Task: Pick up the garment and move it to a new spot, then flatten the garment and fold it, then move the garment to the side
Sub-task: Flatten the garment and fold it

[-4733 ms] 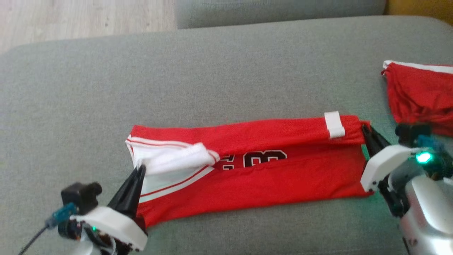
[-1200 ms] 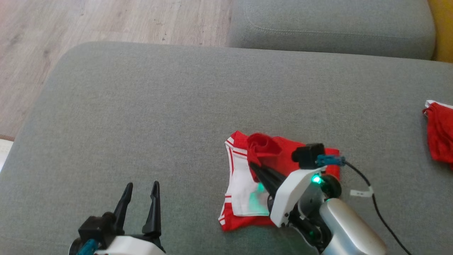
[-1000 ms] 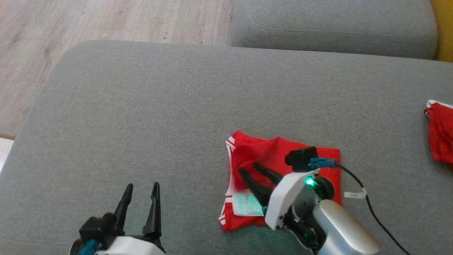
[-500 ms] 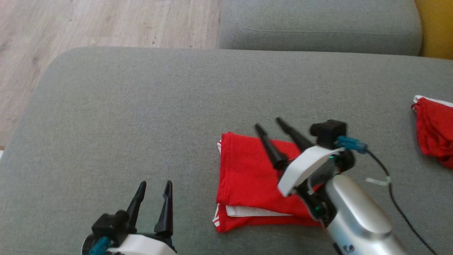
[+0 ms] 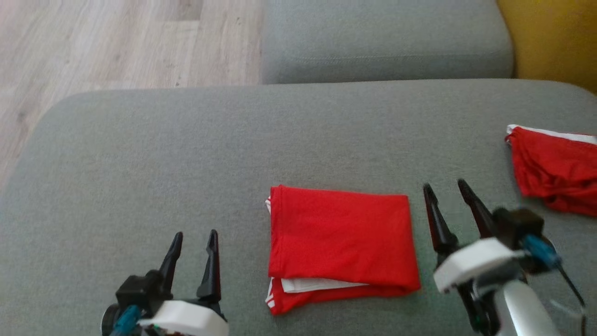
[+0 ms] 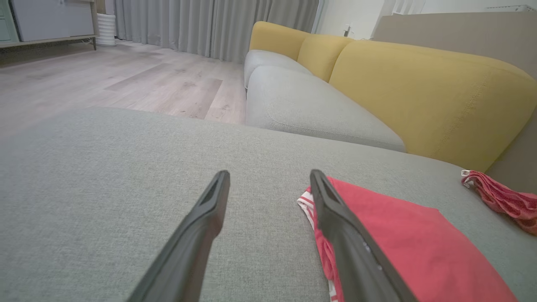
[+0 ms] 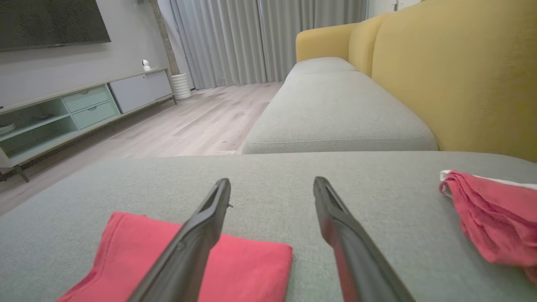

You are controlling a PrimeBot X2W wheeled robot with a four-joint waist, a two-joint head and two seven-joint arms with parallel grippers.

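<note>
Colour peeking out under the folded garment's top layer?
White layer beneath red garment; head view.

Living room, no doubt about it: this is a home. In the right wrist view a long sofa runs off toward twelve o'clock, with broad grey fabric seat cushions [image 7: 335, 109] and mustard-yellow padded backrests [image 7: 461, 75] from one to three o'clock. Floor-length grey pleated curtains [image 7: 251, 37] hang at twelve. A pale wood-plank floor [image 7: 201, 121] spreads at ten to eleven. At nine sits a low white media cabinet with pale green drawers [image 7: 84, 109] and a small white gadget [image 7: 145, 65] on top. Above it, at ten, is a dark flat wall screen [image 7: 50, 21].
</note>
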